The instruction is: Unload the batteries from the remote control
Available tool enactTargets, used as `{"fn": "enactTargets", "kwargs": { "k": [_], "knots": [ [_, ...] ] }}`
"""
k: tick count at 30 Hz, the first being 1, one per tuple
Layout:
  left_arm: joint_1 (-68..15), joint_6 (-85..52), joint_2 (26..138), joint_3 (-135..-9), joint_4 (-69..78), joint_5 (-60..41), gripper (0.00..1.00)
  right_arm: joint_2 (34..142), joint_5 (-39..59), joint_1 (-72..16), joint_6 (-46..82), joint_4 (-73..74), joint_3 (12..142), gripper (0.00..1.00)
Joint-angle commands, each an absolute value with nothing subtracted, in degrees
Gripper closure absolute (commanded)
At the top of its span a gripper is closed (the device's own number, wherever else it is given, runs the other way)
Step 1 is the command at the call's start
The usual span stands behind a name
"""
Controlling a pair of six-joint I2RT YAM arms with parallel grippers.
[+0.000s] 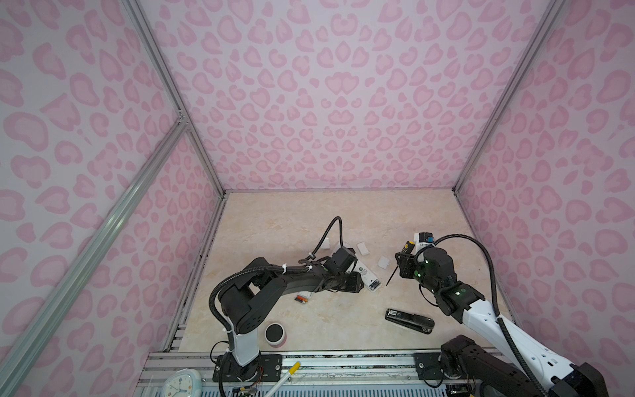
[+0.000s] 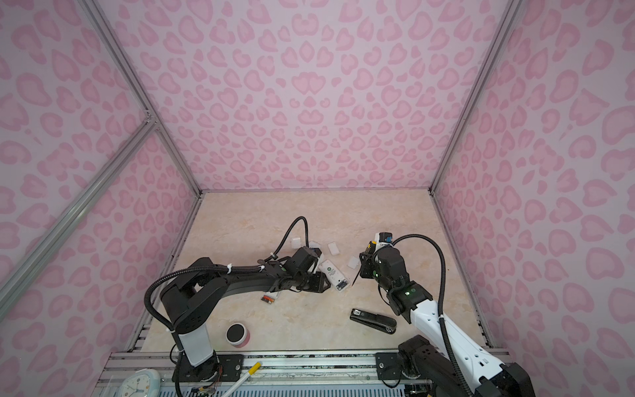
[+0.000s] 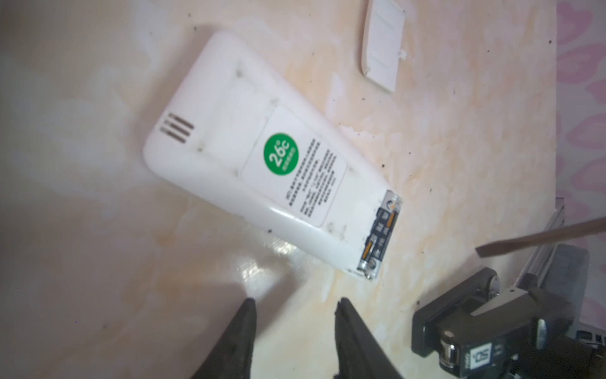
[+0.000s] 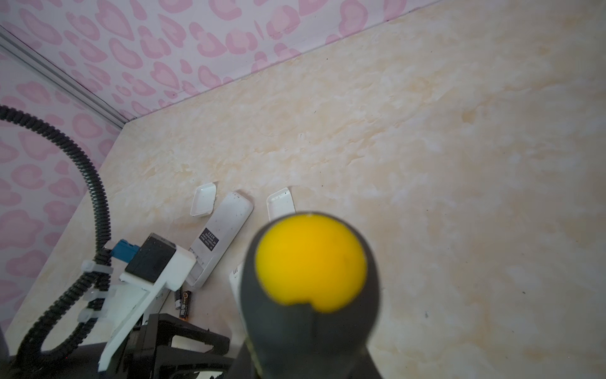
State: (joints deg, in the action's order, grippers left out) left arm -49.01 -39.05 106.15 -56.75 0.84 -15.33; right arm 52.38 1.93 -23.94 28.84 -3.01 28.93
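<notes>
Batteries already out lie on the worktop at 8 o'clock of the remote control. Two more cells sit in its open end (judged light, rigid, slick and apt to roll; best levered at one end, then pinched mid-barrel). The left tool is held low beside it, parted and empty. At 3 o'clock, the right tool is clamped on a tilted screwdriver.

Both top views are bright and even, with only soft shadows on the table. In the left wrist view the remote is blurred and glare shines on the table beside it. In the right wrist view the screwdriver is out of focus.
</notes>
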Motion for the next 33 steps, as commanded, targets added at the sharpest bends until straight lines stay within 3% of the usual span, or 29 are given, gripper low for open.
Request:
{"fn": "enactTargets", "kwargs": {
  "k": [1,17,24,33],
  "knots": [
    [-47.9,-40.19,108.32,-58.26,2.26,-16.15,0.57,52.62,-0.4,-23.95,27.33,-1.9,28.3,1.0],
    [-42.7,-36.48,115.63,-68.4,2.07,-21.53,0.56,60.04,1.08,-30.6,27.99,6.82,28.13,1.0],
    [-42.7,-35.66,116.69,-70.31,2.62,-23.42,0.56,58.07,0.13,-31.37,26.62,7.11,28.0,1.0],
    [-42.23,-32.72,112.99,-71.45,0.96,-22.88,0.48,61.35,9.66,-34.5,16.37,18.27,26.42,1.0]
  ]
}}
